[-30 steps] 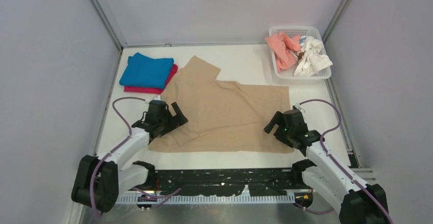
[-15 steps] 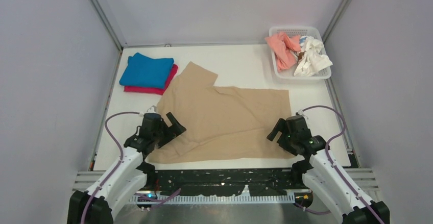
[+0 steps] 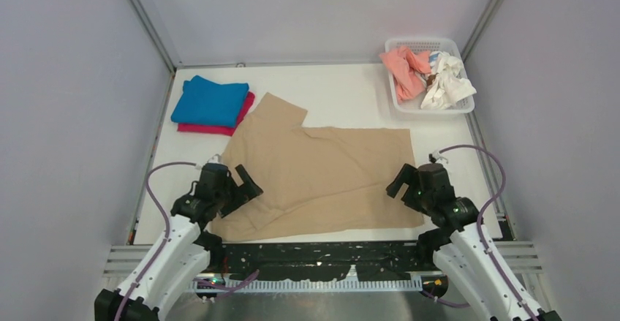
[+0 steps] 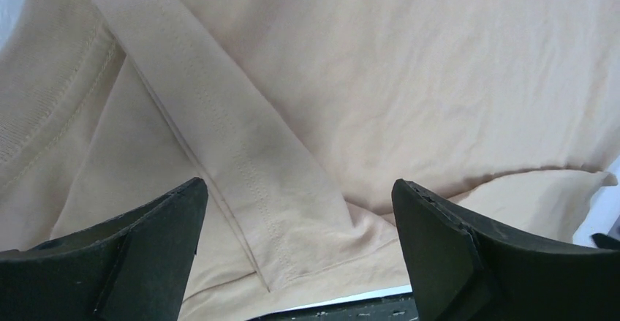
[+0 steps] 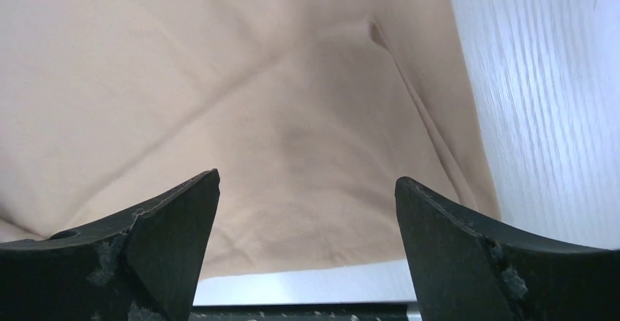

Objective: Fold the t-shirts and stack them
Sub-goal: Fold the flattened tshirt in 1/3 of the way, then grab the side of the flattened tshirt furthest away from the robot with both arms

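The tan t-shirt (image 3: 322,175) lies spread flat across the middle of the table, one sleeve (image 3: 279,109) pointing to the far left. My left gripper (image 3: 241,184) is open over its near left corner, where a folded sleeve strip (image 4: 219,131) lies between the fingers (image 4: 298,186). Over the near right corner my right gripper (image 3: 404,182) is open as well, with only flat cloth (image 5: 219,80) under the gap (image 5: 307,178). A folded blue shirt (image 3: 210,100) rests on a folded magenta one (image 3: 223,126) at the far left. A salmon shirt (image 3: 404,69) and a white shirt (image 3: 447,80) lie crumpled in the basket.
The white mesh basket (image 3: 424,43) stands at the far right corner. Grey walls close in the left, right and far sides. The tan shirt's near hem reaches almost to the table's front edge (image 3: 322,242), beside the black rail.
The left gripper has drawn back toward the near edge, and the tan shirt has slid the same way with it. Both sets of jaws stayed open.
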You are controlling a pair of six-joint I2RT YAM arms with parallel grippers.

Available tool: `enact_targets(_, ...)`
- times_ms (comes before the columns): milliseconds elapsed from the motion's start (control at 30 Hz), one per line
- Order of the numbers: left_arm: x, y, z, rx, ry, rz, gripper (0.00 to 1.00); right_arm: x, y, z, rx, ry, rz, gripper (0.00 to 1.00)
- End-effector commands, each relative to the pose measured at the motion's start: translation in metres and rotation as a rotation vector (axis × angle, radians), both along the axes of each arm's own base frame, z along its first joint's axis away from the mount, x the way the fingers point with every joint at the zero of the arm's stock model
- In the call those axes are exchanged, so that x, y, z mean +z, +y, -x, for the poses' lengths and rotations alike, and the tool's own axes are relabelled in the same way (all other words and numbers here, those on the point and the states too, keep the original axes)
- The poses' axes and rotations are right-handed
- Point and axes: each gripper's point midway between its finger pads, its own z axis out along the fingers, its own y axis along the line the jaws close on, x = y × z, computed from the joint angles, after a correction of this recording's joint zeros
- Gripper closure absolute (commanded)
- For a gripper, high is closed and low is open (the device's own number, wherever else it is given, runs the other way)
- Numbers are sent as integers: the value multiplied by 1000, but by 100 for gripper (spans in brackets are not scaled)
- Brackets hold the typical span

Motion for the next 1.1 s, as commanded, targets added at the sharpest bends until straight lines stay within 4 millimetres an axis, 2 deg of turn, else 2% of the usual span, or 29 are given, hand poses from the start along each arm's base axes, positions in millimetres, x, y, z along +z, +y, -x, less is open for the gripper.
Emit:
enact_targets(0, 68, -1, -34, -68, -183, -56, 0, 103, -5, -61, 18, -414, 55, 5)
enact_targets(33, 93, -1, -47, -71, -250, -74, 0, 126, -6, -72, 1, -495, 53, 5)
enact_targets(100, 129, 7, -74, -52, -354, -143, 0, 150, -12, -87, -47, -594, 63, 5)
enact_targets(133, 145, 10, -86, -40, -392, -175, 0, 155, -16, -92, -78, -622, 74, 5)
enact_targets(200, 169, 12, -112, -18, -420, -227, 1, 176, -18, -107, -105, -702, 82, 5)
enact_targets(233, 180, 10, -126, -37, -427, -249, 0, 178, -18, -116, -107, -702, 93, 5)
enact_targets(267, 188, 7, -140, -52, -415, -271, 0, 191, -19, -121, -112, -719, 113, 5)
enact_targets(300, 196, 4, -152, -62, -391, -283, 0, 181, -20, -130, -108, -666, 144, 5)
enact_targets(333, 191, -4, -168, -100, -332, -298, 0, 182, -23, -140, -124, -633, 176, 5)
enact_targets(400, 201, -17, -200, -164, -315, -322, 0, 171, -32, -150, -156, -548, 223, 5)
enact_targets(533, 200, -30, -264, -214, -269, -396, 0, 155, -45, -170, -209, -482, 217, 5)
enact_targets(567, 216, -33, -282, -223, -290, -414, 1, 151, -45, -172, -207, -476, 193, 5)
enact_targets(667, 217, -37, -329, -247, -309, -492, 0, 139, -53, -179, -228, -459, 172, 5)
enact_targets(733, 209, -41, -361, -254, -329, -511, 0, 132, -57, -180, -244, -442, 173, 5)
enact_targets(767, 195, -45, -376, -256, -319, -507, 0, 128, -59, -180, -247, -431, 176, 5)
enact_targets(800, 189, -48, -388, -251, -325, -492, 0, 126, -61, -180, -253, -426, 178, 5)
enact_targets(900, 168, -56, -417, -191, -353, -411, 0, 120, -64, -180, -260, -411, 184, 5)
enact_targets(967, 152, -62, -430, -137, -358, -320, 0, 115, -64, -179, -263, -402, 180, 5)
enact_targets(1033, 137, -73, -440, -93, -349, -176, 0, 111, -61, -181, -259, -402, 164, 5)
enact_targets(1067, 133, -85, -443, -94, -346, -74, 0, 110, -59, -182, -251, -400, 153, 5)
